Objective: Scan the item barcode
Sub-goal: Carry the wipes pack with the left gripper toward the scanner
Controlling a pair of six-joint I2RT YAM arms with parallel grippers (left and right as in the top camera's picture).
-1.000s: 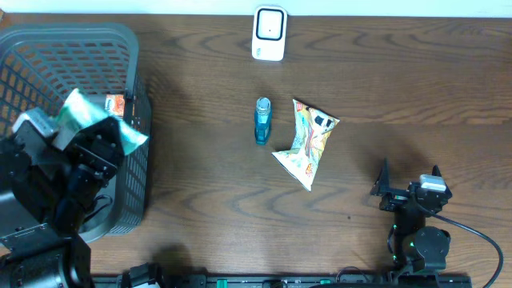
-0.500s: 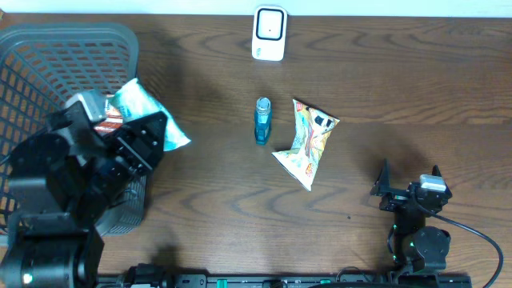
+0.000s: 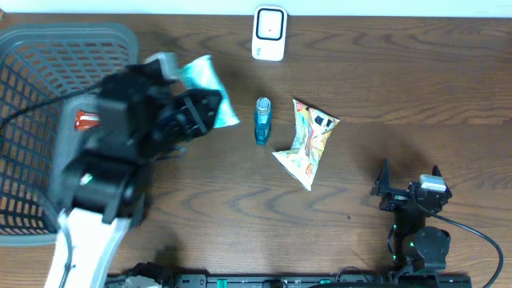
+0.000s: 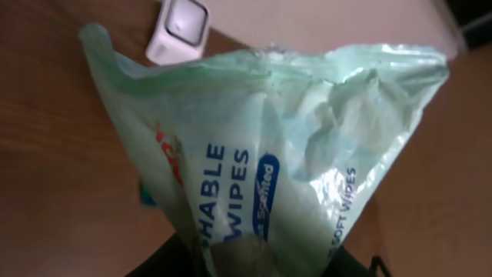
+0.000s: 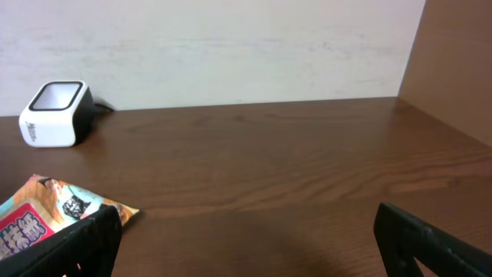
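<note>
Wipes pack [image 3: 206,86], gripped by left fingers [image 3: 192,112], past basket [image 3: 80,30] rim, bare table [image 3: 232,50] toward scanner [image 3: 270,34]; right fingers [image 3: 384,182] wide.

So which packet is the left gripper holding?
The pale green wipes pack, pinched aloft in the left gripper; the yellow snack packet lies loose beside the blue bottle.

Left claw [image 3: 206,110] clenched aloft, right claw [image 3: 408,178] spread wide

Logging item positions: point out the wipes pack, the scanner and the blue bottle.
wipes pack [image 4: 254,169], left wrist view, printed front.
scanner [image 3: 270,34], overhead view, top face.
blue bottle [image 3: 262,122], overhead view, body.
</note>
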